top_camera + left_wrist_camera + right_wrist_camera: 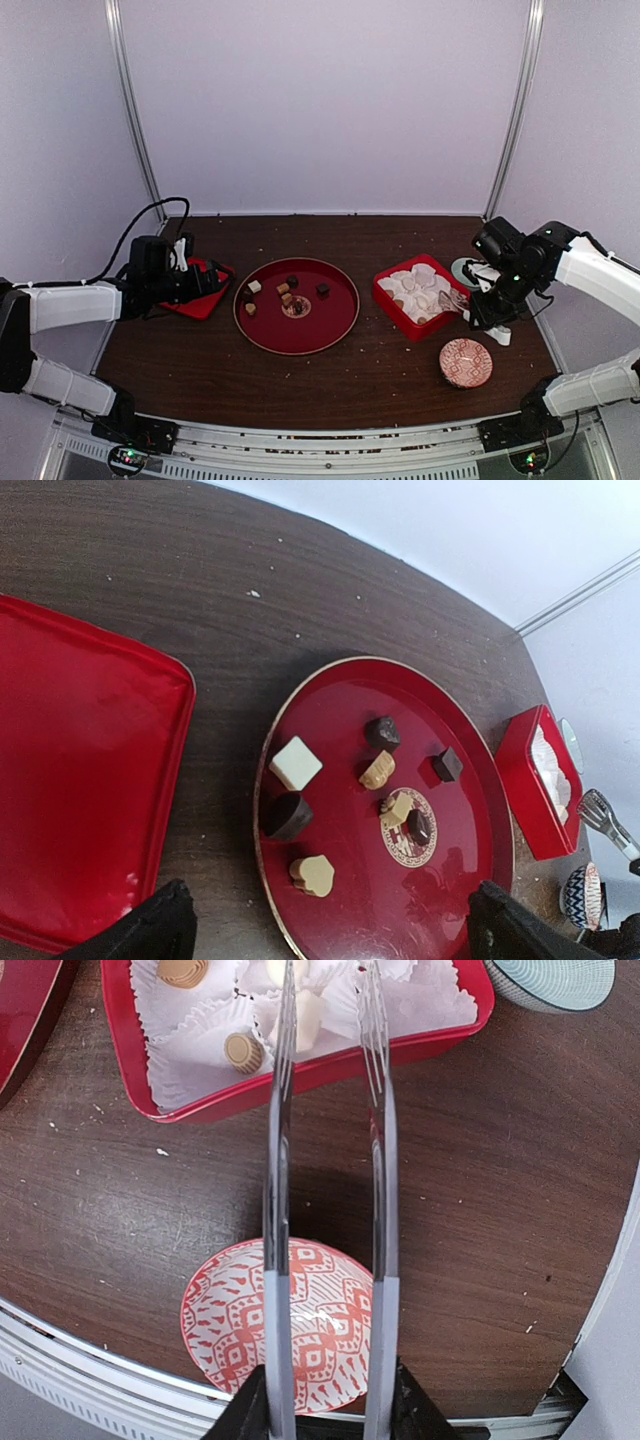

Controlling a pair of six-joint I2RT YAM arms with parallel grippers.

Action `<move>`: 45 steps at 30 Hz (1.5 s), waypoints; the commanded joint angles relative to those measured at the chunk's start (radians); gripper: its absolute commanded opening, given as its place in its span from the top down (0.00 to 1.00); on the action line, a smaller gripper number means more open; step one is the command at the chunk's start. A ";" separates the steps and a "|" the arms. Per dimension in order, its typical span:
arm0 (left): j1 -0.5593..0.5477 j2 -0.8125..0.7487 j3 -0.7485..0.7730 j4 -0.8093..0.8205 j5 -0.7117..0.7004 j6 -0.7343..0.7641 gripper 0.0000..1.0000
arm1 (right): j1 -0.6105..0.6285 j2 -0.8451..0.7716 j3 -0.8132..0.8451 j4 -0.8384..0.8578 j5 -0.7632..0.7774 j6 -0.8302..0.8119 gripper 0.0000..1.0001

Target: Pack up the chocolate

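Note:
Several pieces of chocolate, in dark, tan and white, lie on the round red tray, also seen from above as chocolate on the tray. My left gripper hangs open above the red lid, nothing between its fingers. My right gripper is shut on metal tongs, whose tips reach over the red box lined with white paper cups. A cream chocolate sits in a cup between the slightly parted tong tips. A round tan chocolate lies in a cup nearby. From above, the tongs point into the box.
A red-patterned bowl stands under the tongs near the table's front edge, visible from above as the bowl. A teal bowl sits behind the box. A red lid lies left of the tray. Pale crumbs dot the dark table.

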 commanded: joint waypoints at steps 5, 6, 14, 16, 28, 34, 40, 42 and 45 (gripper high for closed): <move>-0.005 0.007 -0.011 0.064 0.011 -0.009 0.03 | -0.005 -0.016 0.047 -0.004 0.030 -0.003 0.65; -0.005 0.007 -0.011 0.063 0.011 -0.009 0.03 | -0.005 -0.017 0.052 -0.003 0.032 -0.005 0.65; -0.005 -0.002 -0.011 0.050 0.007 -0.002 0.03 | 0.014 -0.018 0.131 0.082 -0.012 -0.033 0.67; -0.005 -0.005 -0.011 0.043 0.005 0.001 0.03 | 0.037 0.001 0.160 0.124 -0.019 -0.037 0.67; -0.005 -0.039 -0.011 -0.021 -0.017 0.012 0.03 | 0.268 0.332 0.400 0.359 -0.046 -0.097 0.67; -0.005 0.002 0.022 -0.039 0.008 0.031 0.03 | 0.322 0.490 0.505 0.430 -0.082 -0.118 0.67; -0.005 0.019 0.032 -0.040 0.013 0.034 0.03 | 0.340 0.596 0.531 0.473 -0.122 -0.123 0.67; -0.005 0.026 0.032 -0.037 0.011 0.034 0.03 | 0.347 0.635 0.541 0.489 -0.133 -0.123 0.68; -0.005 0.036 0.029 -0.031 0.011 0.035 0.03 | 0.363 0.691 0.571 0.498 -0.135 -0.128 0.67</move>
